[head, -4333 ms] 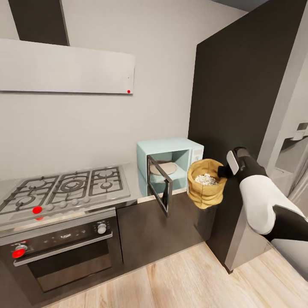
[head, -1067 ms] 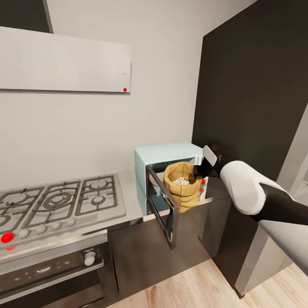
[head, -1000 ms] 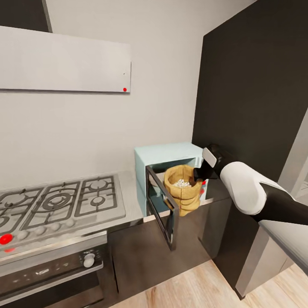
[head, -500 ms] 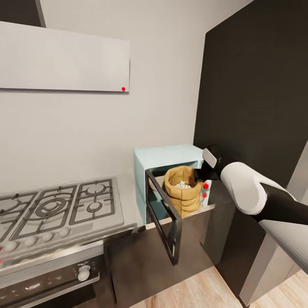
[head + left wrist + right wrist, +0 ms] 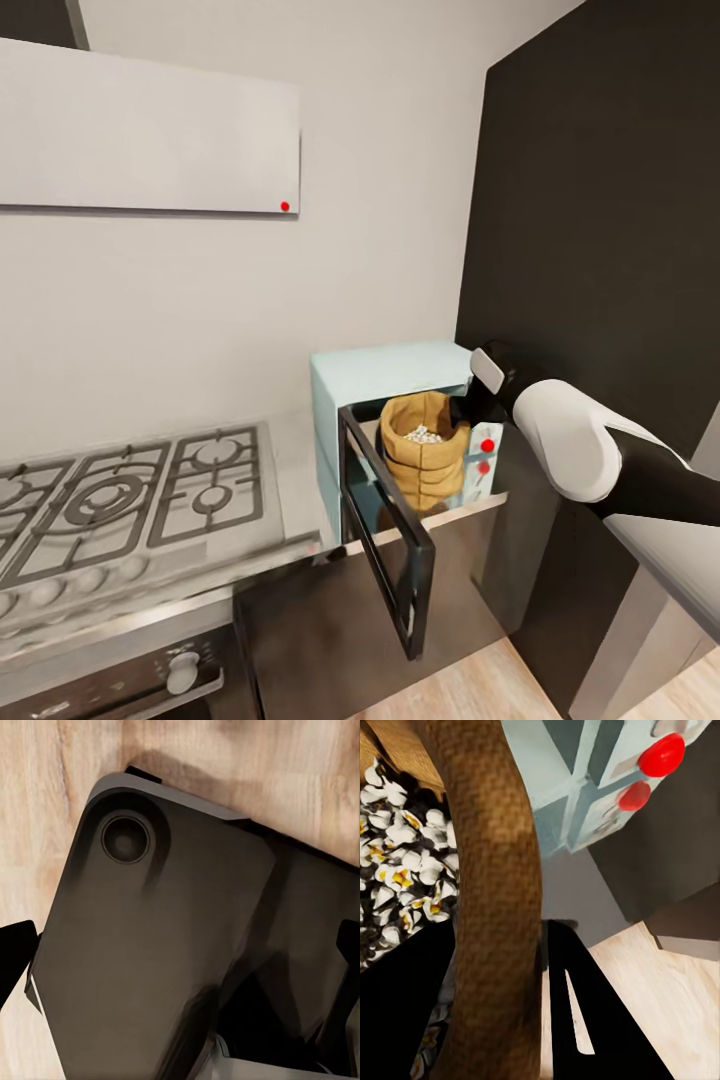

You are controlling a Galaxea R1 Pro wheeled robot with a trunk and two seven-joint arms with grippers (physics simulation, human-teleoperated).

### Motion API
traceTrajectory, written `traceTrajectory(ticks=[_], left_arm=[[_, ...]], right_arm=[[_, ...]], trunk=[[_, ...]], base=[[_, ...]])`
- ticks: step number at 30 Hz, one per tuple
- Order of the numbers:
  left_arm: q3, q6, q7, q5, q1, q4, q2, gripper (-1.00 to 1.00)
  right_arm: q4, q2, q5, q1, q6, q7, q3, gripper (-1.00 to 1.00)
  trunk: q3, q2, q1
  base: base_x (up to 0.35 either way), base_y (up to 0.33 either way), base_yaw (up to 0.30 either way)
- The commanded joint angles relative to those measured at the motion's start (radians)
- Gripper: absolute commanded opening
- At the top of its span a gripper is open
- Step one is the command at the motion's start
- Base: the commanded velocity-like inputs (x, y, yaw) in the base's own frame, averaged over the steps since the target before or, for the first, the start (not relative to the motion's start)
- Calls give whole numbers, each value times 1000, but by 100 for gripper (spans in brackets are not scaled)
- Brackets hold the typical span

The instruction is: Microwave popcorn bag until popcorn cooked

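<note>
In the head view, right of centre, the popcorn bag point(image 5: 425, 452) stands upright in the mouth of the microwave point(image 5: 392, 372), whose dark glass door point(image 5: 388, 535) hangs swung open toward the lower middle of the frame. The right gripper point(image 5: 466, 407) is clamped on the bag's rolled rim on its right side, the white right forearm point(image 5: 570, 440) reaching in from the right edge. Whitish popcorn point(image 5: 420, 435) shows as a small heap in the bag's opening. The microwave sits on the countertop point(image 5: 295, 480), with the gas hob point(image 5: 120, 495) at lower left.

The right wrist view adds detail: the rim point(image 5: 499, 885) runs between the two black fingers point(image 5: 585, 1012), individual popcorn point(image 5: 405, 862) kernels are white with yellow spots, and one red round knob and its reflection in the countertop sit at upper right of the frame.

The left wrist view shows a dark rounded panel point(image 5: 150, 945) over pale wood floor point(image 5: 45, 780); whether the left gripper point(image 5: 180, 979) is apart or together, I cannot tell.

No writing or brand is readable anywhere
</note>
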Motion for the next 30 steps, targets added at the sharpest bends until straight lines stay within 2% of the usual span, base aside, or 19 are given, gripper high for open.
traceTrajectory(ticks=[1, 16, 22, 30], left_arm=[[1, -1, 0, 4, 1, -2, 0, 100], [1, -1, 0, 4, 1, -2, 0, 100], [1, -1, 0, 4, 1, -2, 0, 100], [1, -1, 1, 4, 1, -2, 0, 100]], right_arm=[[-1, 1, 9, -1, 4, 1, -9, -100], [4, 5, 2, -1, 4, 6, -11, -100], [4, 0, 3, 1, 4, 59, -11, -100], [4, -3, 4, 1, 4, 65, -11, -100]], trunk=[[-1, -1, 0], [-1, -1, 0], [-1, -1, 0], [-1, -1, 0]], base=[[145, 0, 0], [145, 0, 0], [142, 0, 0], [95, 0, 0]])
